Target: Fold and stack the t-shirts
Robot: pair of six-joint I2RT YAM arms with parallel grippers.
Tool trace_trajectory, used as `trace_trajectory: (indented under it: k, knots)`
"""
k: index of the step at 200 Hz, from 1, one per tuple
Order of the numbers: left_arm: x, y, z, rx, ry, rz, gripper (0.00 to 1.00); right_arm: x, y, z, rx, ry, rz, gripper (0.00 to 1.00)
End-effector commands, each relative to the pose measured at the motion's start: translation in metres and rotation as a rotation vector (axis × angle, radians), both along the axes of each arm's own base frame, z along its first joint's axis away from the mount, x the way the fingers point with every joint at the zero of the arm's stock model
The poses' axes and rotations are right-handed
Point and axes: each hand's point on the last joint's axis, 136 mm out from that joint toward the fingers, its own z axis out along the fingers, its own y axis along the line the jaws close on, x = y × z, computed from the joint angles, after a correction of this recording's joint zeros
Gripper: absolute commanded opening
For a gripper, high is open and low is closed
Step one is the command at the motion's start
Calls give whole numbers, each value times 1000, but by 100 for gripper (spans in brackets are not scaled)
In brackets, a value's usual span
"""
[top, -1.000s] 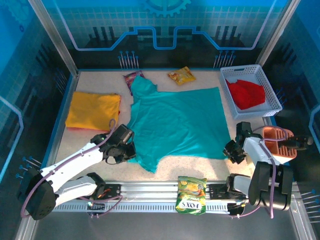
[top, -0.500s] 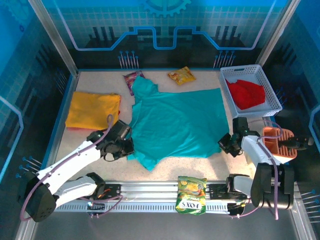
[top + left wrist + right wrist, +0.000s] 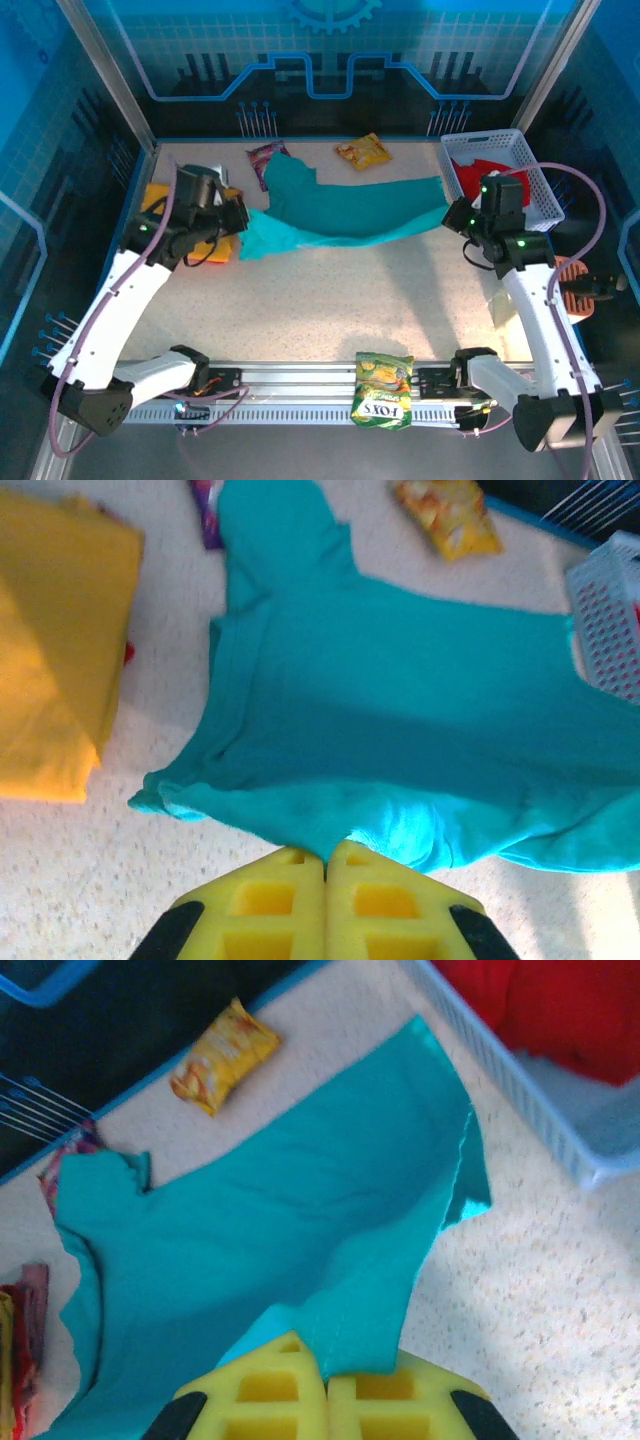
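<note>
Folding of the teal t-shirt (image 3: 340,205) is the step in hand. Its near side edge is up off the surface (image 3: 350,310), with the left pincer (image 3: 232,215) clamped tight on one corner and the right pincer (image 3: 455,215) clamped tight on the other. The cloth hangs between them as a sagging band, while its far side lies on the surface at the back, close to the yellow snack packet (image 3: 363,152). The yellow-orange t-shirt (image 3: 50,640) lies folded at the left, just beside your left pincer, and the red t-shirt (image 3: 560,1010) sits in the white basket (image 3: 530,160) at the right rear. By my reading the first fold is about half made and stacking is not yet begun. Next you will likely want to carry both corners together toward the back and lay the near side over the far side. Keep the two pincers level and the edge taut so the fold lands straight. Mind the basket wall on your right and the yellow-orange t-shirt on your left, and let go only once the edge rests flat.
</note>
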Motion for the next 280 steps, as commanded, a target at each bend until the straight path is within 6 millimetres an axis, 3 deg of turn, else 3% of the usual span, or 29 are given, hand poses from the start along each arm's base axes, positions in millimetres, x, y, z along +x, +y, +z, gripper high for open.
trace_trajectory:
  k: [1, 33, 53, 85, 129, 146, 161, 179, 201, 238, 280]
  knots:
    - [-4, 12, 70, 84, -177, -48, 0, -8, -4, 59, -82, -139, 25, 0]
    - [-29, 21, 166, 129, -451, -103, 0, -27, 8, 143, -103, -359, 115, 0]
    - [-53, 27, 214, 134, -627, -121, 0, -44, 16, 178, -101, -472, 170, 0]
    - [-110, 7, 284, 69, -926, -312, 0, -83, 25, 229, -106, -635, 235, 0]
    - [-176, 23, 350, 108, -1240, -320, 0, -131, 16, 273, -128, -762, 202, 0]
    - [-185, 27, 366, 126, -1289, -304, 0, -141, 14, 283, -119, -783, 193, 0]
    - [-178, 28, 373, 142, -1291, -289, 0, -144, 13, 287, -102, -782, 181, 0]
    - [-158, 25, 368, 158, -1254, -275, 0, -136, 12, 281, -71, -730, 163, 0]
    - [-116, 16, 338, 181, -1161, -268, 0, -112, 7, 249, -43, -575, 120, 0]
    - [-33, 3, 258, 239, -983, -232, 0, -64, 0, 151, -35, -226, 41, 0]
    - [58, 1, 147, 223, -745, -177, 0, -10, 16, 44, 51, -25, 58, 0]
